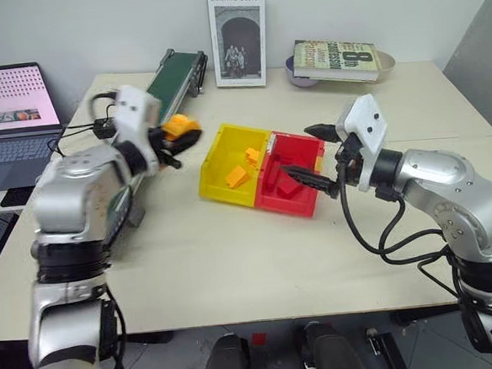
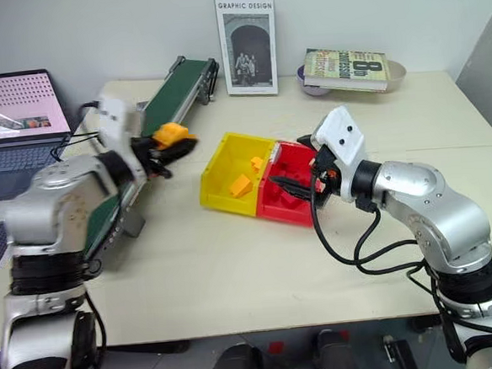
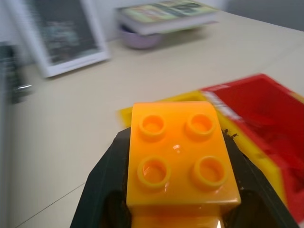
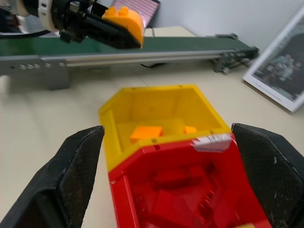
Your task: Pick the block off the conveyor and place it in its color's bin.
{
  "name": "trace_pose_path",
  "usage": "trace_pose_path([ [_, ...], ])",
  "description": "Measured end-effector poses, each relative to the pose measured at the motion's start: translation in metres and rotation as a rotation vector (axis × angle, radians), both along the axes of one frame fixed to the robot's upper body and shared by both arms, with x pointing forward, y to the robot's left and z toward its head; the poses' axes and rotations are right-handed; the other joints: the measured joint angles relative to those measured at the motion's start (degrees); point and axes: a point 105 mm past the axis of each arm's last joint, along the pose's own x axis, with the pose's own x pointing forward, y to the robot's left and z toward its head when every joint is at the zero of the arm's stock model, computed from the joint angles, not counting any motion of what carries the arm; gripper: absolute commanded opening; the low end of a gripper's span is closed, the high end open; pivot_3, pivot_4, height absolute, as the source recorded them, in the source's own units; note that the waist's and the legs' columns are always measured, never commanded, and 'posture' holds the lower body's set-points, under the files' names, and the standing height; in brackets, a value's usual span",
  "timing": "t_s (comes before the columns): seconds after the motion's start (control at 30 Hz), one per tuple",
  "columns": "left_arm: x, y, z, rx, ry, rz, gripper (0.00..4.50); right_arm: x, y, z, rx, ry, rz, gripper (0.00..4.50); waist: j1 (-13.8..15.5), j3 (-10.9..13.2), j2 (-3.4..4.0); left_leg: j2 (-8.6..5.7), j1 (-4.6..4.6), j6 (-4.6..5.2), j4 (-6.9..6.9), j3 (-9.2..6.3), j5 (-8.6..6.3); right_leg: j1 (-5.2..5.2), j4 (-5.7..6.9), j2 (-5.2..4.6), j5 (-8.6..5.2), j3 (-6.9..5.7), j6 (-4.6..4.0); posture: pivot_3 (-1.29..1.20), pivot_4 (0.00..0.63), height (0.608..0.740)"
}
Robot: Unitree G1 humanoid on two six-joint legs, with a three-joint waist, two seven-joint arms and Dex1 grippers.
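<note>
The yellow-orange studded block (image 1: 178, 124) hangs in the air just right of the conveyor (image 1: 171, 76), with my left gripper (image 1: 183, 136) shut on it. In the left wrist view the block (image 3: 178, 156) sits between the two black fingers (image 3: 102, 185), with the bins beyond it. The yellow bin (image 1: 215, 171) lies a short way to the right of the block and holds a few orange pieces. My right gripper (image 1: 314, 154) is open and hovers at the joined red bin (image 1: 310, 198), with nothing between its fingers (image 4: 71, 171).
A laptop (image 1: 9, 117) stands at the far left, with cables (image 1: 98, 123) running to the conveyor. A "Graphic Design" book (image 1: 238, 35) stands upright at the back, beside another book lying on a bowl (image 1: 336, 58). Red bricks lie in the red bin.
</note>
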Motion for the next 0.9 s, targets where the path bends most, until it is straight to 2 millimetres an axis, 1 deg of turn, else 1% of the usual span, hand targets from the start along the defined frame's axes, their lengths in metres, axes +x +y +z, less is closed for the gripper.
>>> trace_pose_path([
  [0.07, 0.005, -0.012, -0.012, 0.030, 0.021, -0.041, 1.55, -0.002, -0.002, -0.002, -0.007, -0.005, -0.030, 4.50, -0.4, 0.0, 0.01, 0.01, 0.00, 0.00, 0.00, 0.03, 0.00, -0.03, 0.00, 0.09, -0.01, 0.03, -0.01, 0.00, 0.150, 0.740],
  [0.1, 0.010, -0.017, -0.017, 0.044, 0.026, -0.051, 1.55, -0.003, -0.003, -0.004, -0.010, -0.001, -0.049, 4.50, -0.4, 0.0, 0.01, -0.03, 0.00, 0.00, 0.00, 0.00, 0.00, -0.03, 0.01, 0.15, -0.03, -0.01, -0.03, 0.00, 0.150, 0.740],
  [0.17, 0.021, -0.021, -0.022, 0.084, 0.015, -0.054, 2.25, -0.006, -0.003, -0.007, -0.009, 0.007, -0.069, 4.50, -0.4, 0.0, 0.01, 0.01, 0.02, 0.01, 0.00, -0.02, 0.00, -0.04, 0.01, 0.31, -0.04, 0.00, -0.05, 0.00, 0.150, 0.740],
  [0.2, 0.025, -0.019, -0.025, 0.111, 0.007, -0.049, 2.34, -0.008, -0.003, -0.008, -0.007, 0.008, -0.077, 4.50, -0.4, 0.0, 0.01, 0.02, 0.02, 0.01, -0.01, -0.02, 0.00, -0.05, 0.02, 0.35, -0.05, 0.00, -0.06, 0.00, 0.150, 0.740],
  [0.3, 0.035, -0.015, -0.034, 0.141, 0.002, -0.035, 2.91, -0.010, -0.005, -0.006, 0.001, 0.000, -0.108, 4.50, -0.4, 0.0, 0.01, 0.07, 0.01, 0.01, -0.01, -0.05, 0.00, -0.07, 0.03, 0.39, -0.06, -0.02, -0.08, 0.00, 0.150, 0.740],
  [0.33, 0.037, -0.014, -0.036, 0.141, 0.008, -0.034, 3.17, -0.011, -0.007, -0.003, 0.006, -0.007, -0.121, 4.50, -0.4, 0.0, 0.01, 0.06, -0.01, 0.01, -0.01, -0.05, 0.00, -0.08, 0.02, 0.39, -0.06, -0.02, -0.07, 0.00, 0.150, 0.740],
  [0.37, 0.038, -0.014, -0.037, 0.135, 0.014, -0.037, 3.31, -0.011, -0.008, -0.002, 0.009, -0.011, -0.131, 4.50, -0.3, 0.0, 0.01, 0.06, -0.02, 0.00, -0.01, -0.05, 0.00, -0.07, 0.00, 0.38, -0.06, -0.02, -0.07, 0.00, 0.150, 0.740],
  [0.4, 0.039, -0.014, -0.037, 0.131, 0.012, -0.040, 3.58, -0.011, -0.008, -0.002, 0.009, -0.011, -0.134, 4.50, -0.3, 0.0, 0.01, 0.06, -0.03, 0.00, -0.01, -0.04, 0.00, -0.07, -0.01, 0.36, -0.06, -0.01, -0.07, 0.00, 0.150, 0.740],
  [0.43, 0.040, -0.015, -0.036, 0.128, 0.011, -0.045, 3.75, -0.011, -0.007, -0.003, 0.011, -0.008, -0.135, 4.50, -0.3, 0.0, 0.01, 0.06, -0.05, 0.00, 0.00, -0.04, 0.00, -0.08, -0.02, 0.31, -0.06, 0.00, -0.07, 0.00, 0.150, 0.740],
  [0.53, 0.042, -0.014, -0.028, 0.119, -0.014, -0.048, 4.41, -0.012, -0.008, -0.005, 0.011, 0.001, -0.141, 4.50, -0.3, 0.0, 0.01, 0.06, -0.08, 0.01, 0.00, -0.03, 0.00, -0.08, -0.04, 0.21, -0.06, 0.01, -0.07, 0.00, 0.150, 0.740],
  [0.6, 0.041, -0.009, -0.021, 0.117, -0.025, -0.044, 4.46, -0.011, -0.008, -0.006, 0.009, 0.008, -0.136, 4.50, -0.4, 0.0, 0.01, 0.06, -0.08, 0.01, 0.00, -0.02, 0.00, -0.09, -0.04, 0.19, -0.06, 0.02, -0.06, 0.00, 0.150, 0.740],
  [0.67, 0.036, 0.000, -0.013, 0.136, -0.031, -0.050, 4.46, -0.008, -0.012, -0.007, -0.003, 0.021, -0.136, 4.50, -0.5, 0.0, 0.02, 0.07, -0.08, 0.01, 0.00, -0.02, 0.00, -0.09, -0.03, 0.19, -0.06, 0.03, -0.06, 0.00, 0.150, 0.740],
  [0.7, 0.031, 0.005, -0.010, 0.156, -0.038, -0.056, 4.46, -0.006, -0.014, -0.008, -0.006, 0.029, -0.132, 4.50, -0.7, 0.0, 0.02, 0.07, -0.07, 0.01, -0.01, -0.01, 0.00, -0.09, -0.04, 0.19, -0.06, 0.04, -0.06, 0.00, 0.150, 0.740],
  [0.73, 0.021, 0.012, -0.008, 0.192, -0.039, -0.070, 4.46, -0.002, -0.019, -0.008, -0.015, 0.046, -0.126, 4.50, -0.9, 0.0, 0.02, 0.12, -0.04, 0.01, -0.02, -0.02, 0.00, -0.09, -0.01, 0.18, -0.06, 0.04, -0.07, 0.00, 0.150, 0.740],
  [0.77, 0.012, 0.019, -0.010, 0.223, -0.032, -0.083, 4.46, 0.000, -0.023, -0.009, -0.024, 0.060, -0.117, 4.50, -1.1, 0.0, 0.03, 0.16, -0.03, 0.01, -0.05, -0.04, 0.00, -0.08, 0.00, 0.17, -0.06, 0.04, -0.07, 0.00, 0.150, 0.740],
  [0.83, 0.000, 0.027, -0.016, 0.256, 0.003, -0.094, 4.46, 0.003, -0.030, -0.008, -0.031, 0.074, -0.107, 4.50, -1.3, 0.0, 0.04, 0.18, -0.03, 0.01, -0.05, -0.08, 0.00, -0.08, 0.03, 0.15, -0.06, -0.01, -0.07, 0.00, 0.150, 0.740],
  [0.9, -0.010, 0.030, -0.021, 0.264, 0.033, -0.115, 4.46, 0.004, -0.031, -0.006, -0.038, 0.078, -0.081, 4.50, -1.3, 0.0, 0.04, 0.16, -0.04, 0.01, -0.04, -0.11, 0.00, -0.07, 0.02, 0.15, -0.07, -0.04, -0.07, 0.00, 0.150, 0.740],
])
